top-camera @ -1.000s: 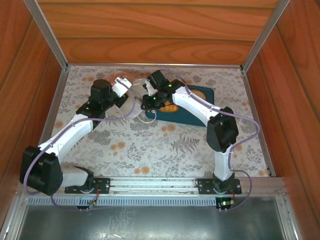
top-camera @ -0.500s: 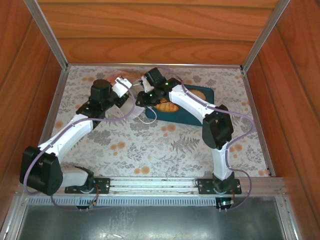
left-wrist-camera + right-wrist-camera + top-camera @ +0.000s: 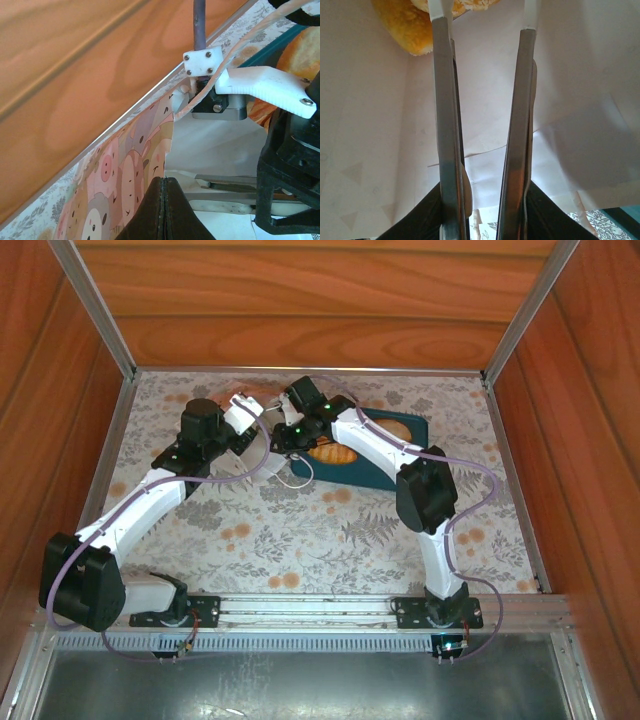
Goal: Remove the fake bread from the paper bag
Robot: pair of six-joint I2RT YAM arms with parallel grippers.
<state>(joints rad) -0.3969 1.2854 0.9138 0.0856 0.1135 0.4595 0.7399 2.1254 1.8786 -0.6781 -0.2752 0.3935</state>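
The paper bag [image 3: 262,448] lies at the back of the table, white inside [image 3: 220,145] with a pink cartoon-pig print outside [image 3: 125,170]. My left gripper [image 3: 164,200] is shut on the bag's rim and holds the mouth open [image 3: 254,412]. My right gripper [image 3: 485,10] reaches into the bag [image 3: 283,432], its long metal fingers [image 3: 445,125] standing apart. A golden-brown piece of fake bread [image 3: 402,27] lies deep in the bag at the left fingertip. Whether the tips touch it is cut off by the frame's top edge.
A teal tray [image 3: 405,430] sits right of the bag with a piece of bread [image 3: 333,453] on it, also seen as orange bread [image 3: 300,52] past the right wrist. Wooden walls close in the table at the back and sides.
The right arm has swung left and farther back, shifting its gripper only a little at the bag. The left arm and its grip have stayed put.
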